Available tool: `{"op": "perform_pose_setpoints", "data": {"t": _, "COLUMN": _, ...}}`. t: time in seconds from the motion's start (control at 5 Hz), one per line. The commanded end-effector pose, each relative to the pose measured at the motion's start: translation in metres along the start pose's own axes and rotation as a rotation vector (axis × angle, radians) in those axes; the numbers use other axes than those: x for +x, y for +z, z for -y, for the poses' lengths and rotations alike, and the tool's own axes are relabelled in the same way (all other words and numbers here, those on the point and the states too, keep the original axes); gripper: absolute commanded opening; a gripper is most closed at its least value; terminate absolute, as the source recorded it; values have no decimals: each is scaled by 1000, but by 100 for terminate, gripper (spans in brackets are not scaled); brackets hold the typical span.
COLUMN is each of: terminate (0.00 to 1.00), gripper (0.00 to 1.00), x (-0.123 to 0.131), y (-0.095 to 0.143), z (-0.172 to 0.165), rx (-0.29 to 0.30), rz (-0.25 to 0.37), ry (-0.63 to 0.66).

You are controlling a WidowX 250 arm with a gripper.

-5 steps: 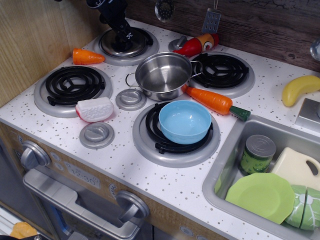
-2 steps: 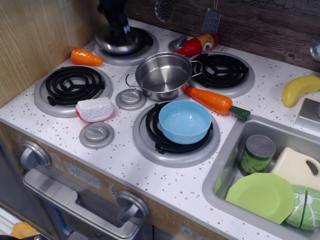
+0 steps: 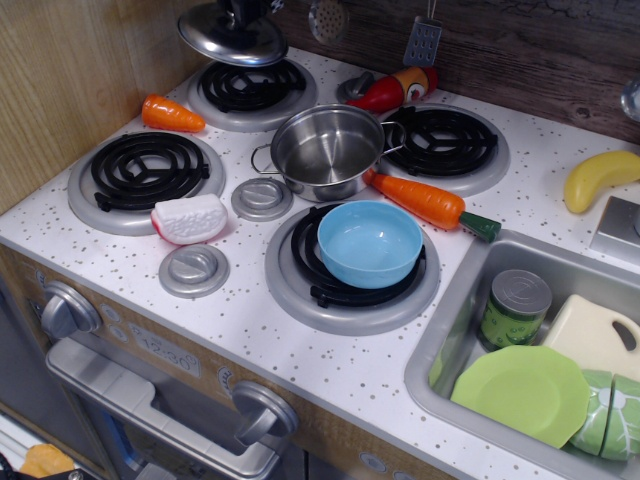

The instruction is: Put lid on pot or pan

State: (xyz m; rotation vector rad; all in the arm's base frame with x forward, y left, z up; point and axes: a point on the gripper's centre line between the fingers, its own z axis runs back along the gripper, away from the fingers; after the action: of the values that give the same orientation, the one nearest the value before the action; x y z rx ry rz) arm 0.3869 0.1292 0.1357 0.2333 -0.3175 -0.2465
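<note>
The shiny domed steel lid [image 3: 232, 37] hangs in the air above the back left burner [image 3: 252, 88], tilted a little. My gripper [image 3: 243, 10] is at the top edge of the view, shut on the lid's knob; most of it is cut off. The small steel pot [image 3: 327, 150] with wire loop handles stands open and empty in the middle of the stove, to the right of and nearer than the lid.
A light blue bowl [image 3: 370, 241] sits on the front right burner. Two carrots [image 3: 170, 114] [image 3: 420, 200], a white-and-red food piece [image 3: 189, 218] and two flat grey discs [image 3: 262, 197] [image 3: 194, 269] lie around the pot. The sink [image 3: 440, 350] at right holds a can, green plate and board.
The lid lay on the back left burner with my gripper on its knob. It has since been lifted clear of the burner and now hangs above it.
</note>
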Motion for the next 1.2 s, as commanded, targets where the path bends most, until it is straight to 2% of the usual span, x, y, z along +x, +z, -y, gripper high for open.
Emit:
{"op": "perform_pose_setpoints", "data": {"t": 0.0, "terminate": 0, "gripper": 0, "x": -4, "y": 24, "z": 32, "rx": 56, "rz": 136, "ry": 144}}
{"op": "perform_pose_setpoints", "data": {"t": 0.2, "terminate": 0, "gripper": 0, "x": 1, "y": 4, "z": 51, "rx": 31, "rz": 227, "ry": 187}}
{"op": "perform_pose_setpoints", "data": {"t": 0.4, "terminate": 0, "gripper": 0, "x": 5, "y": -15, "z": 62, "rx": 32, "rz": 312, "ry": 216}}
{"op": "perform_pose_setpoints", "data": {"t": 0.8, "terminate": 0, "gripper": 0, "x": 6, "y": -38, "z": 68, "rx": 3, "rz": 393, "ry": 234}}
{"op": "perform_pose_setpoints", "data": {"t": 1.0, "terminate": 0, "gripper": 0, "x": 7, "y": -45, "z": 73, "rx": -21, "rz": 407, "ry": 246}}
